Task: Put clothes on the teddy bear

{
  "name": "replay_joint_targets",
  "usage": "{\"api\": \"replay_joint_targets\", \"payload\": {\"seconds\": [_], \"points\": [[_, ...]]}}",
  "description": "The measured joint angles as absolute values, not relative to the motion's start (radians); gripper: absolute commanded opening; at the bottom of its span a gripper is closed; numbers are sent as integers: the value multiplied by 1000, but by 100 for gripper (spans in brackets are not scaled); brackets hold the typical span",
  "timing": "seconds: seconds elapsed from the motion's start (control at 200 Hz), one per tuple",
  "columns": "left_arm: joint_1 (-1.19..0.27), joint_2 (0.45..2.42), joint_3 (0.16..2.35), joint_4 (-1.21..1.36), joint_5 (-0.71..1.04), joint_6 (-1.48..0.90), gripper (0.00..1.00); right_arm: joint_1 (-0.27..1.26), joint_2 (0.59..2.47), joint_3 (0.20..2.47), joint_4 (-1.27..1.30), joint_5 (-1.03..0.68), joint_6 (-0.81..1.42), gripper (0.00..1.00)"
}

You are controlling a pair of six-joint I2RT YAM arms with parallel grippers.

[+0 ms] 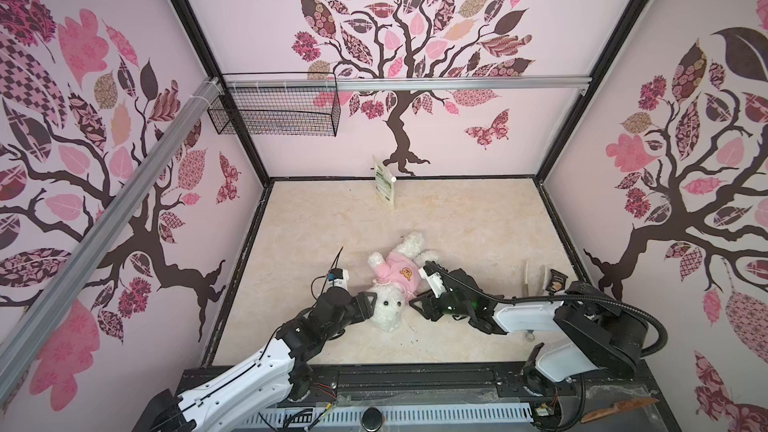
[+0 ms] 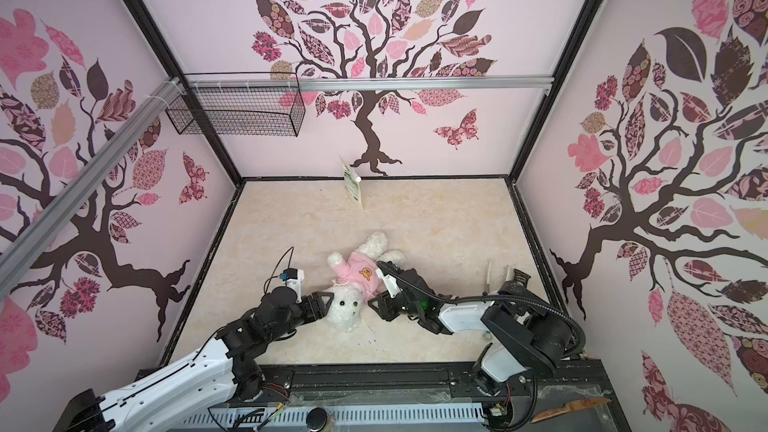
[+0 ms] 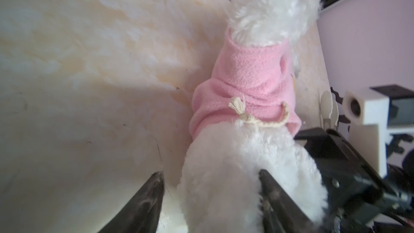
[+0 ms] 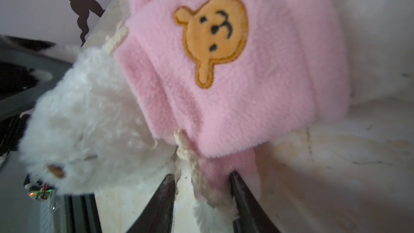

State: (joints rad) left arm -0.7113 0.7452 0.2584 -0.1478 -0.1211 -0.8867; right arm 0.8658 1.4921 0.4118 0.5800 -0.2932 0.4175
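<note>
In view are one teddy bear, one pink hooded top, one wire basket, one upright printed card, and two arms, each with one end effector.

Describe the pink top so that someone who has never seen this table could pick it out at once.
Start from the marbled table between the pink walls with tree decals. Near its front middle, between the two arms, the teddy bear lies face up. The pink top is the fleece garment around its body, the only pink thing on the table, marked by an orange bear-face patch.
</note>
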Motion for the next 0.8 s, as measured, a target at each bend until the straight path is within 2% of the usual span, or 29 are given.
{"api": "replay_joint_targets", "payload": {"seconds": [0.145,0.24,0.335,0.48,0.655,0.8], "points": [[-505,833,301,-130,-167,-812,74,942,1489,460,591,-328,438,52],[-450,852,380,-162,-203,-770,76,951,1454,476,570,-329,424,59],[-446,816,431,-166,-215,-748,76,947,1382,492,503,-284,376,66],[-448,715,421,-181,-192,-767,77,892,1320,540,448,-251,311,70],[-519,607,333,-199,-148,-836,72,765,1344,590,419,-246,264,74],[-570,638,270,-152,-84,-899,69,704,1452,645,399,-268,237,73]]}}
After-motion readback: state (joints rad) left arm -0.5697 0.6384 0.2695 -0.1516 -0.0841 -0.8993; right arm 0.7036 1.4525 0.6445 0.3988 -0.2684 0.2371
